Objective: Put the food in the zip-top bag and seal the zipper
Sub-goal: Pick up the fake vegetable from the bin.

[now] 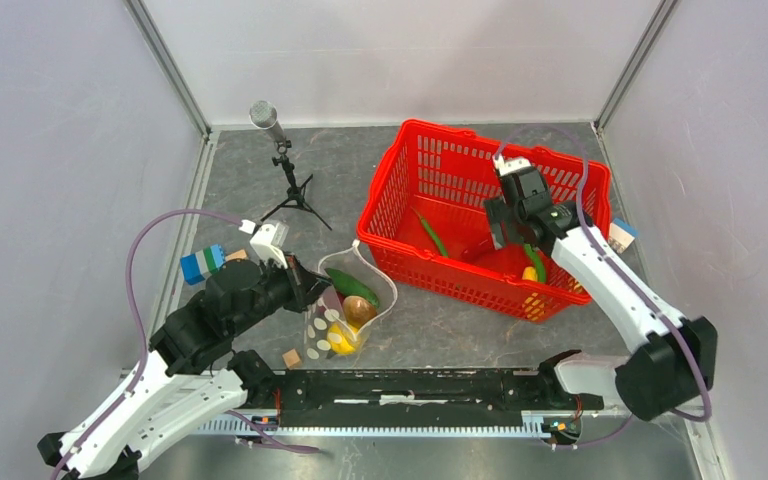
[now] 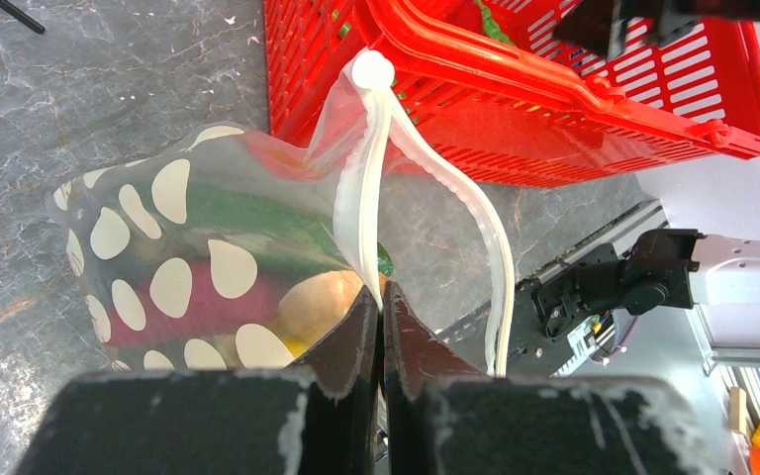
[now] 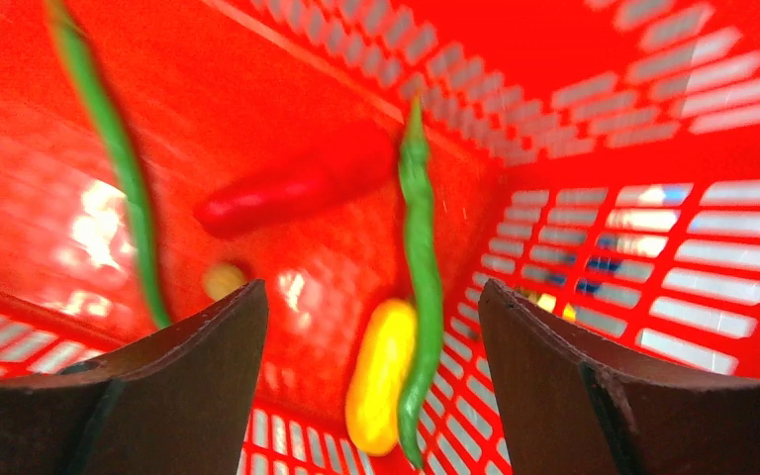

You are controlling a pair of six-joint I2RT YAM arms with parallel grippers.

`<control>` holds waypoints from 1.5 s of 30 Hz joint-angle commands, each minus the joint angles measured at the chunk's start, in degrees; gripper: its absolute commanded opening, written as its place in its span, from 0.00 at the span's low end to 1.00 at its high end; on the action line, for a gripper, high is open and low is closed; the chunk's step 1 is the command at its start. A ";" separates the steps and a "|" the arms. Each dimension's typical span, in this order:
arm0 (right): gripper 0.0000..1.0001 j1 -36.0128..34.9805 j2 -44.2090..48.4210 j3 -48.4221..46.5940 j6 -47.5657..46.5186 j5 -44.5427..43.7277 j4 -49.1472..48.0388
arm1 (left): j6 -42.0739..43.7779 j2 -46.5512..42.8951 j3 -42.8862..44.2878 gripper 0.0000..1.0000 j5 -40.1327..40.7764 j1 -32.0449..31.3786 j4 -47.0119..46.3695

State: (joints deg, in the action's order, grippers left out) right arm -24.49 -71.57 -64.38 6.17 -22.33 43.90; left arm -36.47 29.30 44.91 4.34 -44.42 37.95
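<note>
Filling is the step in hand, as I judge it, with the sealing not yet begun. My left end effector (image 2: pixel 381 309) is clenched on the zipper (image 2: pixel 364 198). It pinches the near side of the white strip while the far side bows away, so the mouth of the zip-top bag (image 2: pixel 173 262) gapes toward the red basket (image 2: pixel 515 84). The bag hangs from my left end effector just beside the basket's near-left wall. Through its dotted film I can make out a green shape, a magenta one and a pale brownish lump, and the top view shows something yellow low in it. My right end effector (image 3: pixel 371 297) is released, fingers spread wide, hanging inside the basket. Below it are a red chilli (image 3: pixel 297 188), a green pod (image 3: pixel 421 267) lying against a yellow piece (image 3: pixel 381 381), and a second thin green pod (image 3: pixel 119 178) off to one side. The wrist picture is blurred, but I am well above the basket floor. The next move, I think, calls for choosing one piece, closing on it across its narrow width, and lifting it over the rim to the open mouth. The left grip should hold firm so that mouth does not collapse.
</note>
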 commanded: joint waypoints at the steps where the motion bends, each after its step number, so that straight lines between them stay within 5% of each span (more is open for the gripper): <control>1: 0.82 4.27 -2.67 5.64 -0.38 9.86 2.76 | 2.31 1.02 2.36 0.08 -0.21 0.04 -1.68; 15: 0.75 10.54 -11.14 8.40 1.65 17.52 -1.48 | 2.40 -0.78 1.58 0.08 -0.51 0.06 -1.35; 19: 0.83 11.66 -7.26 11.02 8.87 25.08 -13.35 | 3.18 0.02 2.29 0.08 0.98 0.05 -0.62; 22: 0.91 11.70 -7.10 15.75 24.03 20.92 -23.57 | 2.74 0.13 2.38 0.08 0.69 0.04 -1.17; 34: 0.91 11.67 -16.68 16.74 39.04 14.82 -30.73 | 3.32 1.14 3.62 0.08 1.41 0.04 -0.16; 37: 0.84 11.27 -19.58 16.77 39.31 12.23 -31.10 | 3.15 1.19 3.52 0.09 1.57 0.04 -0.32; 45: 0.37 10.42 -18.82 19.43 35.01 15.91 -37.37 | 2.74 1.59 2.91 0.09 1.64 0.04 -0.51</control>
State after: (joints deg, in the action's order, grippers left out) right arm -13.52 -91.31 -46.63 42.87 -7.55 8.60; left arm -36.34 30.50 46.00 4.64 -44.42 38.96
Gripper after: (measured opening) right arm 0.445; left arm 0.084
